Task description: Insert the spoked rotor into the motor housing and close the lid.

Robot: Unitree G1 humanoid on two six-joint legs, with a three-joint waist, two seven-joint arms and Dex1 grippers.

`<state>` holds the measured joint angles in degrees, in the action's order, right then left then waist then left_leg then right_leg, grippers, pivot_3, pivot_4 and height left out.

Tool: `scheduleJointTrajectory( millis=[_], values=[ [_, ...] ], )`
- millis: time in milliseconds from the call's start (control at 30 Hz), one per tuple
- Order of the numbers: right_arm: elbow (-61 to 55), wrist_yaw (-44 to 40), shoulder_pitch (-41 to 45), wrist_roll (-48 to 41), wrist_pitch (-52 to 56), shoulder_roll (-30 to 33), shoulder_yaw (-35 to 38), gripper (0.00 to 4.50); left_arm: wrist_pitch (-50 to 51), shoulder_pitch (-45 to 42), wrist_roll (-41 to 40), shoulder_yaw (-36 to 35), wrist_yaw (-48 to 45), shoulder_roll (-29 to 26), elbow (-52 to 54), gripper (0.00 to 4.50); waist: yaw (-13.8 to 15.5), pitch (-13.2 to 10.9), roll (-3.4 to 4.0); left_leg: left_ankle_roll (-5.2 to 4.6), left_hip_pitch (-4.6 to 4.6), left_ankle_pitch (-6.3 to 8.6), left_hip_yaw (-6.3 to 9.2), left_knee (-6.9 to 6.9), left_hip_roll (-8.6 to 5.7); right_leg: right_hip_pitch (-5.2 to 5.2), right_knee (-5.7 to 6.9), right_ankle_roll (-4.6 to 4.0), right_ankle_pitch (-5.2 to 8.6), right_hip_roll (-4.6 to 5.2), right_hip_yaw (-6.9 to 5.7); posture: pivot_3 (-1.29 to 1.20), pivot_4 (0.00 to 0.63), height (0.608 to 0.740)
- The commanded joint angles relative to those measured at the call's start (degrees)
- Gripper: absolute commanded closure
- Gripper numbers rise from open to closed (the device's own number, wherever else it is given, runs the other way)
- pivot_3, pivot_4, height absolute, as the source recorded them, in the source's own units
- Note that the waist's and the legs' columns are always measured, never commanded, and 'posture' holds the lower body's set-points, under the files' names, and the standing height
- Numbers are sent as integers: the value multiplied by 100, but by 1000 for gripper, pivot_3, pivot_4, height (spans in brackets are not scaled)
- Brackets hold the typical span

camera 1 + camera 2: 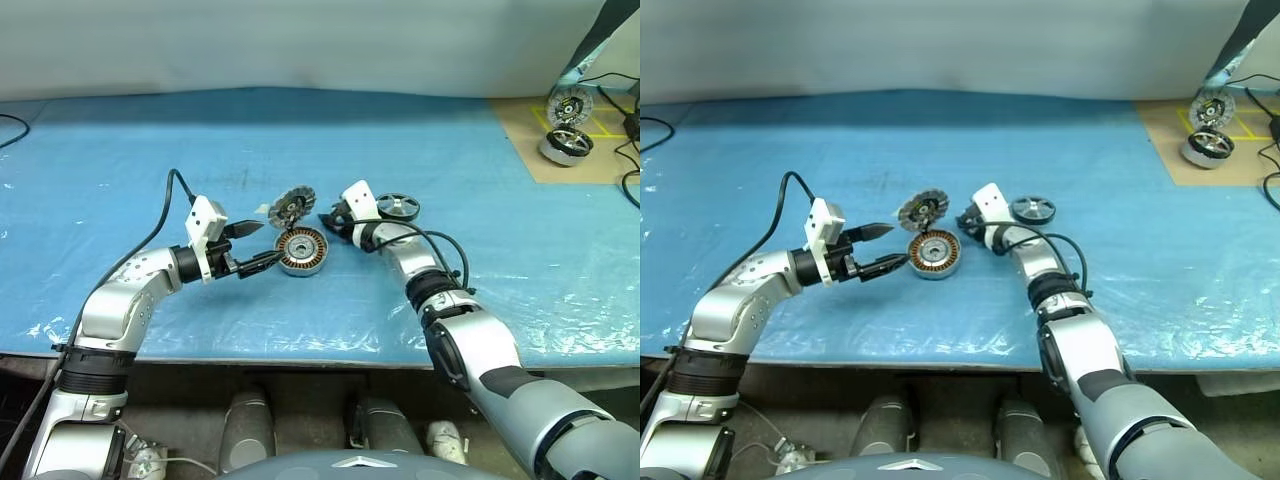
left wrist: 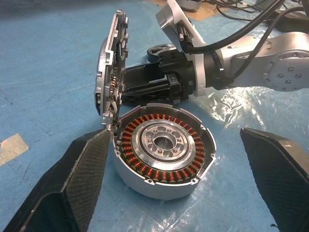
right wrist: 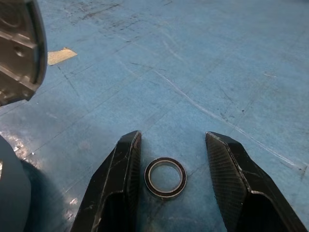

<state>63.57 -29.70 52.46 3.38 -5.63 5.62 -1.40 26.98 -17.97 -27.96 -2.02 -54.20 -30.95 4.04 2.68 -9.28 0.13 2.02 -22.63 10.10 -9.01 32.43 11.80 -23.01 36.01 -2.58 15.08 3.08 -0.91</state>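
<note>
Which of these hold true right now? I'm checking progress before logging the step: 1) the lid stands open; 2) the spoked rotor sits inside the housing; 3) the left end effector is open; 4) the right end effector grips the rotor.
1) True: the lid stands upright over the motor housing.
2) False: the spoked rotor lies on the blue mat beyond the right arm.
3) True: the left end effector is open short of the housing.
4) False: the right end effector is open around a small thin ring lying on the mat.

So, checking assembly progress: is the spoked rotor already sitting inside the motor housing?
No, the motor housing shows only copper windings around its hub, while the spoked rotor lies on the blue mat.
</note>
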Motion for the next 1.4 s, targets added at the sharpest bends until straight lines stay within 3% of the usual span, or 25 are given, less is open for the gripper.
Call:
scheduleJointTrajectory(
  millis=[33, 533, 633, 733, 1000, 1133, 1400],
  values=[
    [-283, -266, -337, 164, -41, 59, -286, 2328, -6, -32, -72, -41, 4, 0, 161, 0, 0, 0, 0, 0, 0, 0, 0, 0, 0, 1, 0, -1, 0, 0, 0, 0, 150, 740],
    [-618, -303, -771, 140, 206, 253, -324, 2328, 65, -90, -74, -6, 47, 43, 205, 0, 8, 0, 0, 16, 40, 11, 4, -6, 0, 45, -12, -4, 2, 2, -2, 0, 150, 740],
    [-661, -332, -794, 135, 221, 255, -330, 2921, 69, -92, -77, -5, 47, 52, 207, 0, 5, 0, 0, 17, 66, 12, 4, -13, 0, 69, -21, -6, 4, 3, -2, 0, 150, 740],
    [-705, -360, -822, 136, 231, 262, -351, 3886, 61, -90, -70, -6, 53, 56, 201, 0, 2, 0, 0, 17, 67, 12, 4, -13, 0, 70, -22, -6, 4, 3, -1, 0, 150, 740],
    [-1013, -402, -923, 51, 416, 269, -336, 3947, 44, -71, -64, -1, 66, 68, 205, 0, 2, 0, 0, 17, 67, 12, 4, -15, 0, 70, -26, -6, 4, 2, -1, 0, 150, 740],
    [-1786, -559, -1083, -202, 683, 342, -228, 3947, 37, -21, -93, -23, 29, 49, 244, 0, 4, 0, 0, 17, 64, 12, 4, -18, -1, 69, -30, -6, 4, 2, -2, 0, 150, 740],
    [-5057, -1374, -1907, -1074, 2478, 905, -209, 3947, -41, 21, -119, 28, -40, 141, 277, 0, 18, -15, -4, 17, 49, 11, 5, -29, -1, 53, -35, 19, -10, -1, -3, 0, 150, 740]
  ],
)
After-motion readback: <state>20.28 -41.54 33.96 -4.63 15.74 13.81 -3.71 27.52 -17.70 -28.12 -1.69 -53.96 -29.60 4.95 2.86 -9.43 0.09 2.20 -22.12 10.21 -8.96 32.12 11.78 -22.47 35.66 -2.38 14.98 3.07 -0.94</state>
